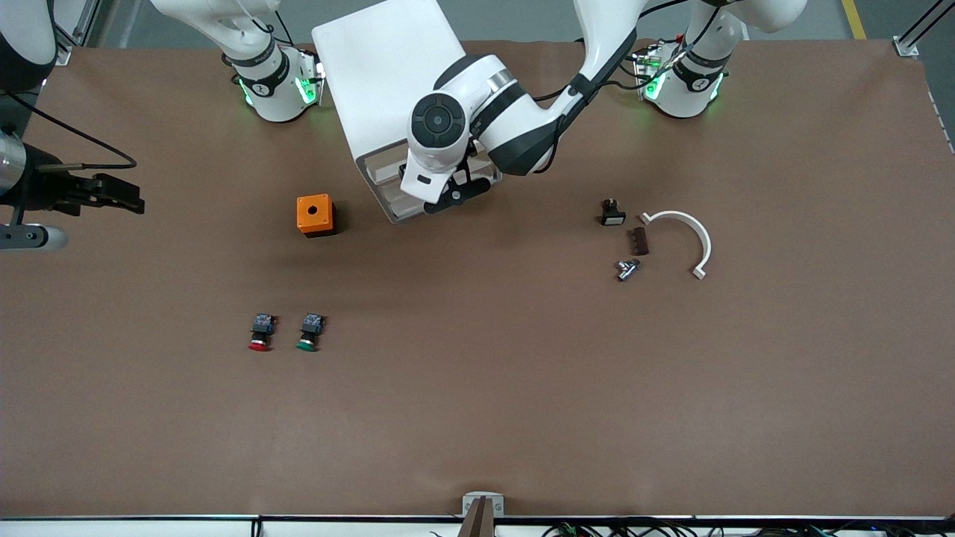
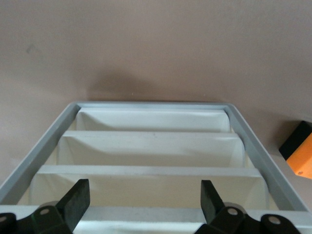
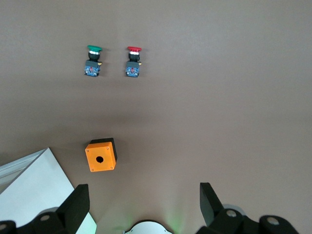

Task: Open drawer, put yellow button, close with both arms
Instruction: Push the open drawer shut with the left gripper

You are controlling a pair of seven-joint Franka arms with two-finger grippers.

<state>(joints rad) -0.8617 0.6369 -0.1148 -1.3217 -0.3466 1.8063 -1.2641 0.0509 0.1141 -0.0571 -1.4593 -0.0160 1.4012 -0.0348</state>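
The white cabinet point(image 1: 380, 74) stands between the two arm bases. My left gripper point(image 1: 455, 192) is open at the cabinet's front, and the arm hides most of the drawers in the front view. In the left wrist view the open left gripper point(image 2: 145, 200) is over the drawer fronts, both its fingers point(image 2: 78, 197) within their width. All the drawer fronts sit inside the grey frame point(image 2: 39, 151). The yellow button is not in view. My right gripper point(image 1: 127, 195) is open, empty and raised at the right arm's end of the table, where the arm waits point(image 3: 144, 204).
An orange box with a hole point(image 1: 314, 215) sits beside the cabinet's front. A red-capped button point(image 1: 260, 333) and a green-capped button point(image 1: 309, 333) lie nearer the front camera. A black part point(image 1: 612, 213), brown piece point(image 1: 640, 241), metal fitting point(image 1: 627, 269) and white curved piece point(image 1: 690, 235) lie toward the left arm's end.
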